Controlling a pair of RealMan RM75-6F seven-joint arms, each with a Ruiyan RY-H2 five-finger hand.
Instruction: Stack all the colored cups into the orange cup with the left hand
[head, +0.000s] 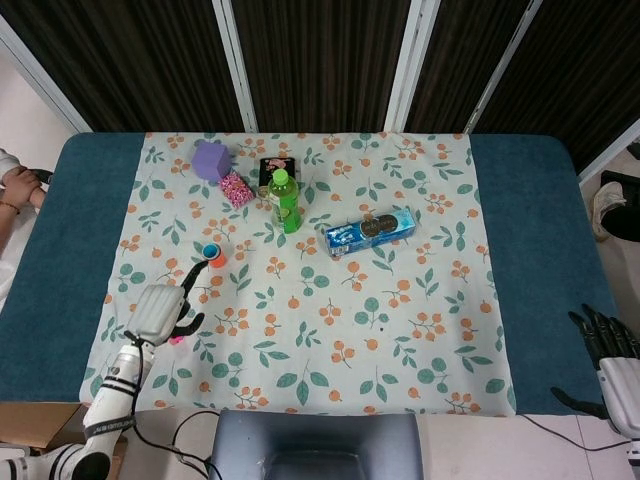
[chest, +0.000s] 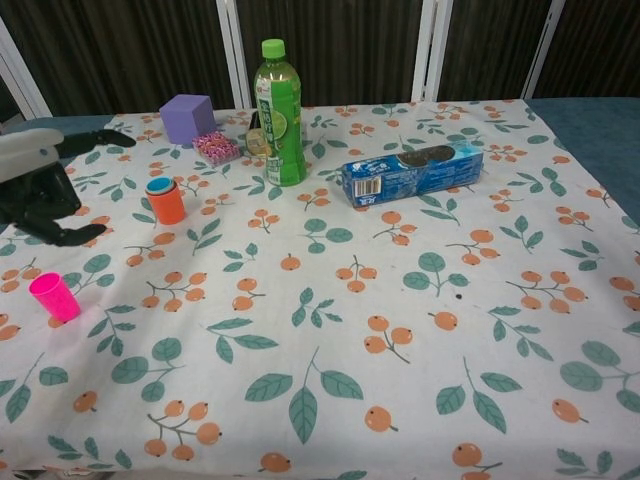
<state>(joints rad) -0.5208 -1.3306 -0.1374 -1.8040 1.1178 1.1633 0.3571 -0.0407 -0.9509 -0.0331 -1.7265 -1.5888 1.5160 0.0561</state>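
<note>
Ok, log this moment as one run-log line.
left hand: open, above pink cup | blue cup: nested in orange cup | pink cup: unstacked | right hand: idle off table edge
</note>
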